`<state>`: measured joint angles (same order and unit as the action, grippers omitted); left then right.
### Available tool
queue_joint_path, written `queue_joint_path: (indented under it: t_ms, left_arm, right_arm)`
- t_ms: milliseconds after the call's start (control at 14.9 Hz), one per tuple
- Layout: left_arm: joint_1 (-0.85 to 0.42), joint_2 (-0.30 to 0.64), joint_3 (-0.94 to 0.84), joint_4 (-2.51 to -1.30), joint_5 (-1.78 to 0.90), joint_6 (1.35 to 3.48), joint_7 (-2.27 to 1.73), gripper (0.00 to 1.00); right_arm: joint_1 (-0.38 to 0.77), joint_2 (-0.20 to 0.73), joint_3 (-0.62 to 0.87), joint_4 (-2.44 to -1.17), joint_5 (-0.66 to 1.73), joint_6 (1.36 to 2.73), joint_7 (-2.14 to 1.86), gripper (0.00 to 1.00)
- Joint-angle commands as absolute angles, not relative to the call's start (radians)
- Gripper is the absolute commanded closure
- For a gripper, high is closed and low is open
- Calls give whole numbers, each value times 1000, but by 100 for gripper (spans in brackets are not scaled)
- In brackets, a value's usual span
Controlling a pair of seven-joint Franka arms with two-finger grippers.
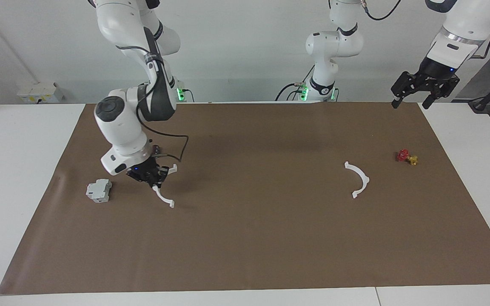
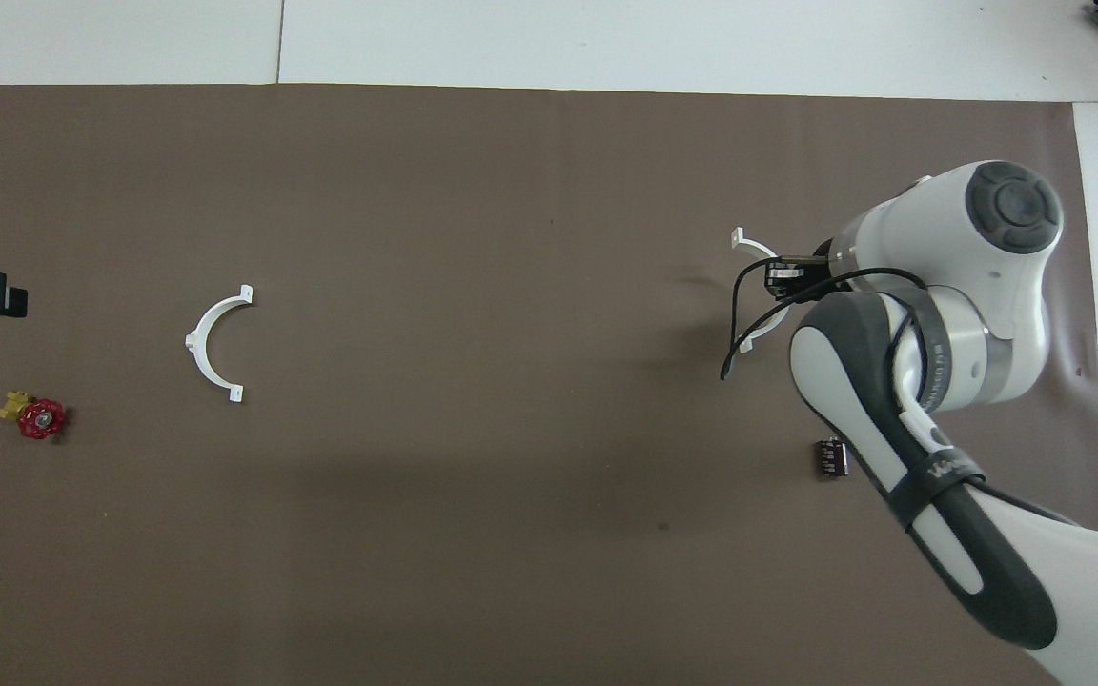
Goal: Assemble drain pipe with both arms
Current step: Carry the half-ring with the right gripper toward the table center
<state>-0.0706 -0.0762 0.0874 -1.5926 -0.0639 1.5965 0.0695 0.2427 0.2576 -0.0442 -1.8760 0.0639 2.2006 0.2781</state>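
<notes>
Your right gripper (image 1: 155, 177) is low over the brown mat (image 1: 253, 238), jaws closed on one white half-ring (image 1: 164, 197), just beside the grey block (image 1: 98, 190) near the mat's edge at that arm's end. The other half-ring (image 1: 359, 179) lies flat toward the left arm's end, well apart, with open mat between. Your left gripper (image 1: 411, 101) waits high over the mat's corner, jaws spread and empty. A small red-and-yellow valve (image 1: 406, 157) sits near that half-ring. White worktop (image 1: 15, 178) borders the mat.

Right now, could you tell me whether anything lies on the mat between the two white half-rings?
Nothing visible does. The right gripper holds one half-ring; the mat is bare up to the other half-ring. The grey block and red valve sit outside that stretch.
</notes>
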Motion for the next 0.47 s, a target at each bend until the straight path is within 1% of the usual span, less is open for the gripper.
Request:
queue_joint_path:
  t_ms: [0, 201, 401]
  left_arm:
    - [-69, -92, 86, -1614, -52, 1601, 63, 0]
    - [-69, -92, 86, -1614, -52, 1601, 63, 0]
    - [-69, -92, 86, -1614, -52, 1601, 63, 0]
  right_arm:
    - [349, 262, -44, -1868, 40, 2201, 435, 100]
    - [481, 279, -43, -1870, 40, 2249, 566, 100]
    - [563, 305, -43, -1875, 40, 2322, 644, 100]
